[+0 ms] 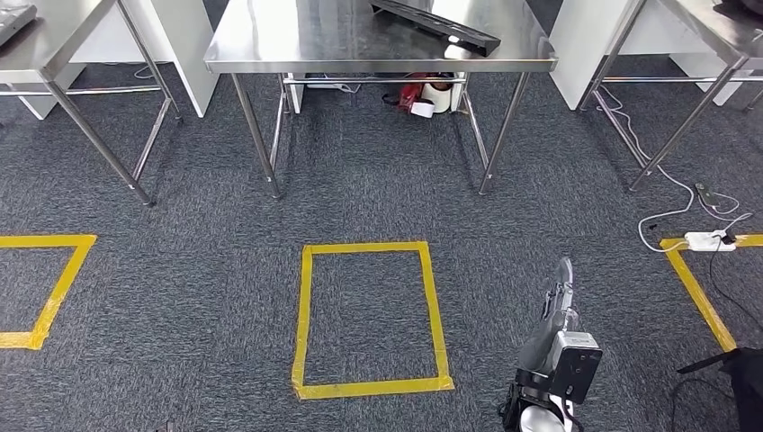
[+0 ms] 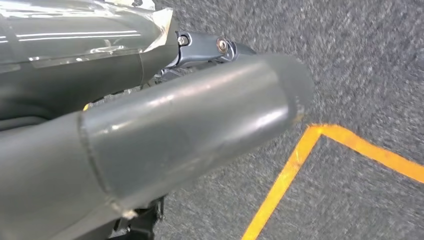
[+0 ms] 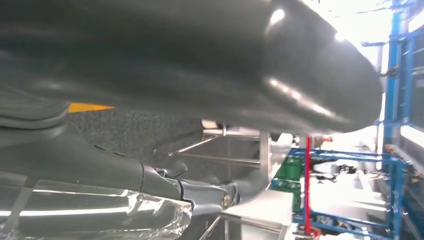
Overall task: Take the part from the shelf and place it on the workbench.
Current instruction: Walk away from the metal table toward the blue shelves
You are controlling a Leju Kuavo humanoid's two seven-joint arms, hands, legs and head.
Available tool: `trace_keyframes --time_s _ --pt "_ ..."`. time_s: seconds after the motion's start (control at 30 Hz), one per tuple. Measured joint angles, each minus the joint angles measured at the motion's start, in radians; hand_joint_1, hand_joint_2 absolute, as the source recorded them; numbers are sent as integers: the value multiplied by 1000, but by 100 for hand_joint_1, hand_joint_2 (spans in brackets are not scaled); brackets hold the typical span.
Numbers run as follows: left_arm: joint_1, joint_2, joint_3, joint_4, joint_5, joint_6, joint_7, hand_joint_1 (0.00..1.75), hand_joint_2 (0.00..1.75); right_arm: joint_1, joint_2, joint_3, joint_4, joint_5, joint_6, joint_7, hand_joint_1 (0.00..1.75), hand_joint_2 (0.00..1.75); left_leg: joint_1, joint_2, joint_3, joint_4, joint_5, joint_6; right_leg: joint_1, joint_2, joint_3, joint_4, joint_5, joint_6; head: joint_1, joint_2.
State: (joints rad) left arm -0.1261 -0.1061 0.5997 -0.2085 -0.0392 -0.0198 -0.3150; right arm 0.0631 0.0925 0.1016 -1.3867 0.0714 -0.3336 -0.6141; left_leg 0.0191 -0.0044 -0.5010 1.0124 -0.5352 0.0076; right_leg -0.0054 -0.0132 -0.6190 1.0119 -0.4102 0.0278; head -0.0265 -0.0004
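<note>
Head view, nearest the robot, has the right hand [image 1: 560,310] hanging low over the grey carpet [image 1: 198,243], fingers pointing ahead; whether they are curled or loose I cannot tell. The left hand [image 2: 165,130] hangs above a yellow tape line [image 2: 295,160], its hold just as unclear. Further out lies a yellow tape rectangle [image 1: 371,319], then the steel workbench [image 1: 360,45], where the long dark part [image 1: 438,25] lies flat, its long axis slanting from far left to near right.
</note>
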Motion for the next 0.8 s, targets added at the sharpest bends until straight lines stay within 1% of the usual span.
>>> trace_keyframes --time_s 0.03,0.07,0.1,0.13,0.17,0.2,0.23,0.27,0.3,0.33,0.37,0.4,0.43,0.47,0.5,0.53,0.57,0.67,0.73,0.8 --pt "0 -1 0 0 -1 2 1 0 0 2 0 0 0 0 -2 1 0 0 -1 2 -6 -5 9 11 -1 1 -6 3 0 6 0 0" --pt "1 -2 0 0 -1 6 2 0 0 5 0 0 0 0 -4 3 0 0 -1 5 -13 -10 21 22 -2 3 -17 18 -12 8 2 0" --pt "1 -3 0 1 -1 8 2 0 0 7 -1 0 0 0 -5 4 0 0 0 7 -23 -14 35 29 -4 5 -36 56 -40 8 5 0" --pt "2 -3 0 1 0 11 2 0 0 9 -2 -1 0 0 -6 5 0 0 0 10 -35 -15 46 34 -8 6 -58 115 -81 6 7 0" --pt "3 -4 0 1 2 12 2 0 0 11 -2 -1 0 0 -6 7 0 0 0 11 -49 -14 57 36 -9 7 -81 184 -124 6 10 0" --pt "6 -4 0 1 4 13 2 0 0 13 -3 -1 0 0 -6 8 0 0 0 12 -62 -13 67 35 -10 8 -97 245 -158 9 11 0" --pt "8 -6 0 1 6 13 2 0 0 16 -4 -1 0 0 -6 8 0 0 0 13 -74 -13 76 33 -11 8 -96 277 -177 14 11 0" --pt "10 -6 0 1 7 13 2 0 0 18 -5 -1 0 0 -6 9 0 0 1 13 -83 -12 85 30 -12 9 -73 267 -180 21 12 0" --pt "12 -8 0 1 8 14 2 0 0 20 -6 -1 0 0 -6 9 0 0 1 13 -89 -11 92 26 -14 9 -27 215 -169 30 12 0" --pt "14 -9 0 2 8 14 2 0 0 21 -7 -1 0 0 -6 9 0 0 2 13 -94 -10 98 22 -17 9 32 136 -152 37 12 0" --pt "15 -10 0 2 10 15 1 0 0 21 -8 -1 1 0 -6 9 0 0 1 12 -97 -9 104 17 -17 9 82 59 -137 40 13 0" --pt "15 -10 0 2 12 15 1 0 0 21 -9 -1 1 0 -5 9 0 0 -1 12 -100 -7 109 11 -16 9 116 2 -124 36 13 0" --pt "16 -10 0 2 13 15 0 0 0 22 -9 -1 2 -1 -4 8 0 0 -3 12 -103 -6 109 9 -17 10 132 -28 -117 30 13 0" --pt "16 -10 0 2 15 16 0 0 0 23 -10 -1 4 -3 -2 7 0 0 -5 12 -105 -5 111 14 -15 11 132 -36 -115 22 12 0" --pt "17 -9 0 2 15 16 0 0 0 24 -11 -1 5 -4 0 6 0 0 -4 12 -106 -6 112 22 -15 11 131 -37 -111 15 12 0" --pt "18 -9 0 2 16 17 0 0 0 24 -11 -1 7 -6 2 5 0 0 -2 12 -107 -7 114 29 -15 11 131 -37 -108 11 11 0" --pt "18 -9 0 2 16 17 0 0 0 25 -12 -1 9 -6 4 4 0 0 0 12 -106 -10 121 30 -11 11 130 -36 -106 8 11 0" --pt "19 -10 0 2 17 17 0 0 0 25 -13 -1 12 -6 5 4 0 0 4 11 -106 -20 135 11 -5 10 124 -35 -100 -3 11 0" --pt "19 -10 0 2 17 17 0 0 0 25 -14 -1 15 -6 5 4 0 0 5 10 -106 -24 140 3 -4 10 121 -35 -97 -7 11 0" --pt "20 -10 0 2 17 17 0 0 0 25 -15 -1 17 -7 6 3 0 0 6 10 -106 -27 143 -1 -2 10 119 -34 -96 -9 11 0"
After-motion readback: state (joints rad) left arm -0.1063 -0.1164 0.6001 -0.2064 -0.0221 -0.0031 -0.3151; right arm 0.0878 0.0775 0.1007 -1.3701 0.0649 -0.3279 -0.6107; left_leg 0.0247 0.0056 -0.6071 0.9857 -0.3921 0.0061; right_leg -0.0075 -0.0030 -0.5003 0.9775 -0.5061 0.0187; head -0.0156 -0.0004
